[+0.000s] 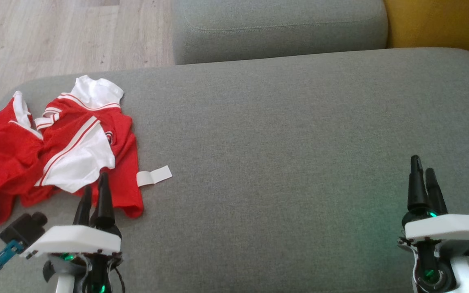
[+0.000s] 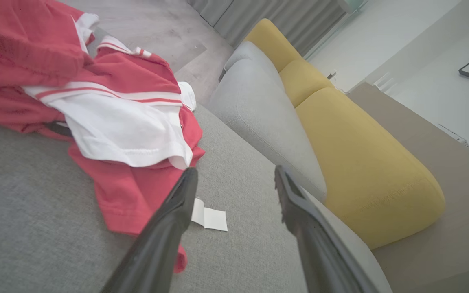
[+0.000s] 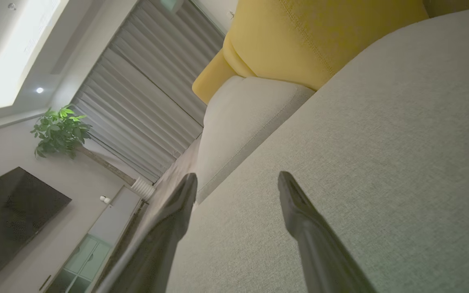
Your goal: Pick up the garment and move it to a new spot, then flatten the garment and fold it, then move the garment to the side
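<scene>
A crumpled red and white garment (image 1: 55, 150) lies bunched at the left end of the grey sofa seat (image 1: 283, 162). Its white label (image 1: 154, 176) sticks out flat on the cushion to the right. My left gripper (image 1: 95, 191) stands open at the garment's near edge, fingers over the red hem, holding nothing. In the left wrist view the garment (image 2: 108, 110) spreads up and left of the open fingers (image 2: 169, 228), with the label (image 2: 209, 217) between them. My right gripper (image 1: 424, 173) hovers open over bare cushion at the far right, with nothing in it (image 3: 237, 179).
A second grey cushion (image 1: 279, 28) sits behind the seat, with a yellow cushion (image 1: 442, 22) to its right. Wooden floor (image 1: 55, 36) runs past the seat's left and far edges. The wide middle of the seat is bare fabric.
</scene>
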You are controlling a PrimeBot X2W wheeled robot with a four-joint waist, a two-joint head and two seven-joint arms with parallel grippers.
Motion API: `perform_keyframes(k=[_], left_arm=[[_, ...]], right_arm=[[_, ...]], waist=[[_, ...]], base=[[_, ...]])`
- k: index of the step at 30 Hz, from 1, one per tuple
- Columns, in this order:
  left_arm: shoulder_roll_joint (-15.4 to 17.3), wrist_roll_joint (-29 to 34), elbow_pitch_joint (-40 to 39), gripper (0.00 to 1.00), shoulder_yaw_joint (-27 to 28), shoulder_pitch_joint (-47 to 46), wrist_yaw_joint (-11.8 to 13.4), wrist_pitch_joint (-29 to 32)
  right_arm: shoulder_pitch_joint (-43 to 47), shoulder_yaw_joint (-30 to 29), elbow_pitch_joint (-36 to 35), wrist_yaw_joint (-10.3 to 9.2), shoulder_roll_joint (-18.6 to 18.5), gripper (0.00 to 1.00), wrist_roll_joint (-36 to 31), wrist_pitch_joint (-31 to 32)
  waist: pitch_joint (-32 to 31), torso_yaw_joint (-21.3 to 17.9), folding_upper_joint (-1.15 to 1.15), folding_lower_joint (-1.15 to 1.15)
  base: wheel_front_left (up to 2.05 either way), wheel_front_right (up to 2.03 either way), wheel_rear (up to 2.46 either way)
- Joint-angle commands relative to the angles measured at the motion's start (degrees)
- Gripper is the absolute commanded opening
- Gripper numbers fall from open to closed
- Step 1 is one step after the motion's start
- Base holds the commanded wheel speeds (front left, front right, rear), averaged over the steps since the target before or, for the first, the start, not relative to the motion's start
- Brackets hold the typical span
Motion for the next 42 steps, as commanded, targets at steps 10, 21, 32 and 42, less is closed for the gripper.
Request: perform_keyframes(k=[10,21,32,42], left_arm=[[0.8,8.3,-3.5,1.0,0.6,-3.2,0.7,-2.3],[0.9,15.8,-4.5,1.0,0.0,-3.3,1.3,-4.1],[0.9,22.8,-5.1,1.0,-0.3,-3.6,2.4,-5.8],[1.0,29.6,-5.9,1.0,-0.6,-3.7,3.1,-7.5]], right_arm=[[-3.5,3.4,-2.0,0.29,-1.2,1.0,-8.1,-2.3],[-4.4,4.9,-2.3,0.34,-2.2,1.0,-15.4,-4.1],[-5.0,6.3,-2.1,0.37,-2.7,1.0,-21.6,-5.8],[-5.8,8.2,-2.0,0.41,-3.4,1.0,-27.8,-7.5]], waist=[[-0.1,0.0,0.0,0.0],[-0.4,0.0,0.0,0.0],[-0.6,-0.1,0.0,0.0],[-1.1,-0.1,0.0,0.0]], base=[[0.0,0.0,0.0],[0.0,0.0,0.0],[0.0,0.0,0.0],[0.0,0.0,0.0]])
